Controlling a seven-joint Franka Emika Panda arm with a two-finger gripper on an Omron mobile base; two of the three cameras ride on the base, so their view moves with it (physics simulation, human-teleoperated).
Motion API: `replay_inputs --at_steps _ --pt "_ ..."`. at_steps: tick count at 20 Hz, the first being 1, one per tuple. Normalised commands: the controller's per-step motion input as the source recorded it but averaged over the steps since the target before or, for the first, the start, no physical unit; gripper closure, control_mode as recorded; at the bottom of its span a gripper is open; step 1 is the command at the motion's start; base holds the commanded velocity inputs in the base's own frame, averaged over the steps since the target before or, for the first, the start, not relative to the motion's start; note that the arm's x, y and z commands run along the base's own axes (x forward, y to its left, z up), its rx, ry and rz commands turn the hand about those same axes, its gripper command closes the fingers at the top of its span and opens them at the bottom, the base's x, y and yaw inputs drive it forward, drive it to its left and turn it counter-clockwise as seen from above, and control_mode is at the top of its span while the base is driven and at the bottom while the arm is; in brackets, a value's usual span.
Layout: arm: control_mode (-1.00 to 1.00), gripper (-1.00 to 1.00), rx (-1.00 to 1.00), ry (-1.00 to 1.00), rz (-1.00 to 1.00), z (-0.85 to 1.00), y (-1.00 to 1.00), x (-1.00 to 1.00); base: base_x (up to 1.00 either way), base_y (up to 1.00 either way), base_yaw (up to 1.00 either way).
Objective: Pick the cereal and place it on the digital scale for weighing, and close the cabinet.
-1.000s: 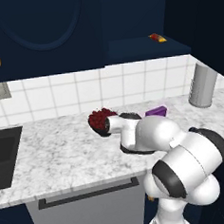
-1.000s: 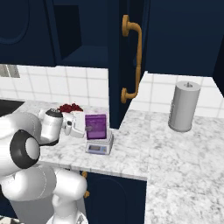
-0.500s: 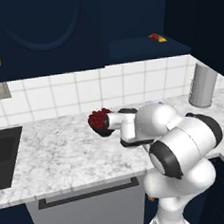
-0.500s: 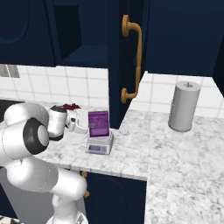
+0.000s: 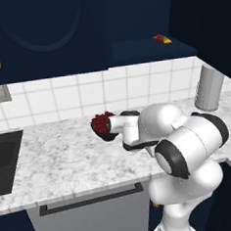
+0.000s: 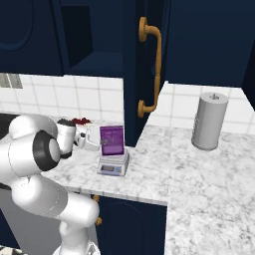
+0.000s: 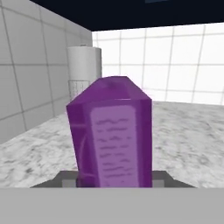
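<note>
The cereal (image 6: 112,140) is held upright at the scale (image 6: 113,164), near the counter's front edge and just left of the open cabinet door (image 6: 144,74); in the hand view the purple box (image 7: 111,133) rises from between the gripper's fingers with the tiled wall and a grey canister (image 7: 84,70) far behind it. A second ago the gripper (image 6: 94,142) was right at the box; since then the hand has moved slightly up and to the right, the elbow swinging up and out over the counter edge, and the box has moved with the hand. The hand now sits just left of the box, beside the bowl of red fruit (image 5: 103,124); its fingers still hold the box.

The box moving with the hand suggests the placing step is not yet done; the box has yet to be set on the scale and released. What remains is to set the cereal down on the scale and let go, then the cabinet: its door with the gold handle (image 6: 152,67) stands wide open, edge toward the robot, above and right of the scale; the arm will probably need to rise clear of the box and reach to the right to push that door shut without knocking the cereal over.
</note>
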Motion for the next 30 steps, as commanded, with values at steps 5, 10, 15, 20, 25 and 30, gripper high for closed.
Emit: replay_inputs --at_steps 5,10,15,20,25,30 --pt "-1.0 -1.0 0.0 -0.06 0.0 -0.01 0.0 -0.05 0.0 0.0 0.0" --pt "-1.0 -1.0 0.0 -0.07 0.0 0.06 0.04 0.0 0.0 0.0 0.0" --pt "-1.0 -1.0 -0.01 -0.21 0.0 0.1 0.61 0.02 0.0 0.0 0.0" --pt "-1.0 -1.0 0.01 -0.19 0.02 0.23 0.25 -0.05 0.0 0.0 0.0" --pt "-1.0 -1.0 0.0 -0.4 0.0 0.74 -0.01 -0.6 0.0 0.0 0.0" --pt "-1.0 -1.0 0.0 -0.14 0.0 0.59 -0.22 -0.81 0.0 0.0 0.0"
